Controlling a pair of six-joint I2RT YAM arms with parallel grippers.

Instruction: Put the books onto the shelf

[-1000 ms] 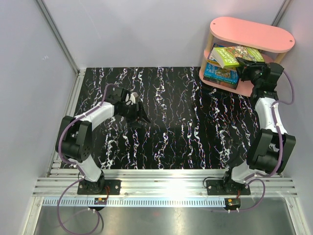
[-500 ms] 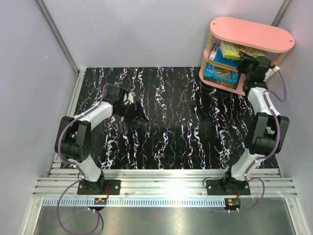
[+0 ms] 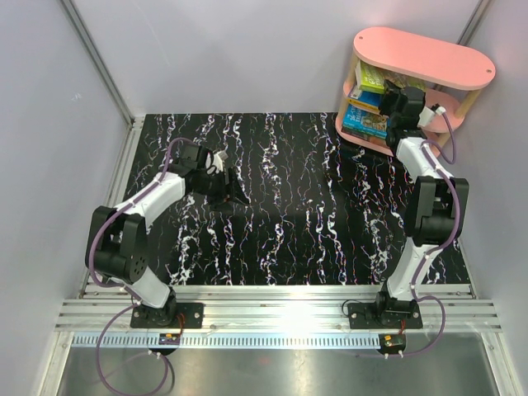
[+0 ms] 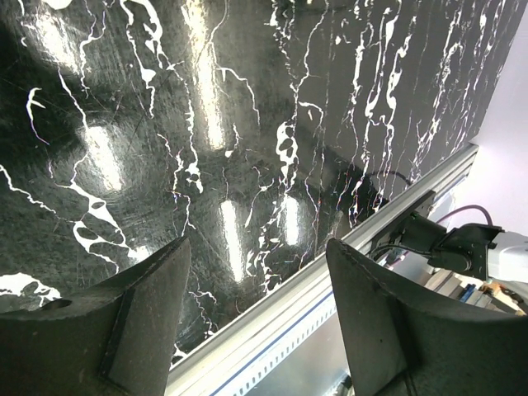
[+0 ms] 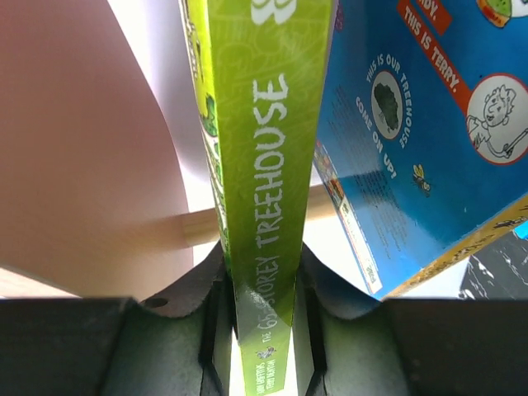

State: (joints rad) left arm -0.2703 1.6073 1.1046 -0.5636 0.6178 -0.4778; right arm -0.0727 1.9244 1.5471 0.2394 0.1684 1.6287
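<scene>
Upper right of the top view: the pink shelf (image 3: 421,56) stood in the corner, with the right gripper (image 3: 398,97) reaching in at its middle tier.

Right gripper: clamped. In the right wrist view (image 5: 264,309) both jaws pressed the two faces of the yellow-green book (image 5: 260,165), which lay flat with the lettered spine facing the camera. Its far end ran up toward the top of the frame. A pink board filled the left of that frame and a light wooden post (image 5: 198,224) crossed behind the book.

A blue book (image 5: 412,124) leaned just beside the held one, right of it. I could not tell whether the two touched.

From above, the yellow-green book (image 3: 371,77) showed between the top and middle boards. Another blue cover lay on the lowest tier.

Left gripper (image 3: 235,191): jaws apart, nothing between them, low over the black marbled table (image 3: 289,239), centre-left of the frame. The left wrist view (image 4: 257,256) showed tabletop and the table's metal edge rail between the fingers.

Handling, my judgement:
- Thin paperback: light, so weight is no concern.
- Covers look glossy, so likely slippery under hard pads.
- The body should bend readily away from the spine, which is the stiffest line.
- The present hold, across the thickness at the spine end, seems right. A pinch on the open page edge would let it fan or sag.
- Held at one end only, it may pivot in the jaws if it nudges the blue neighbour or a board.
</scene>
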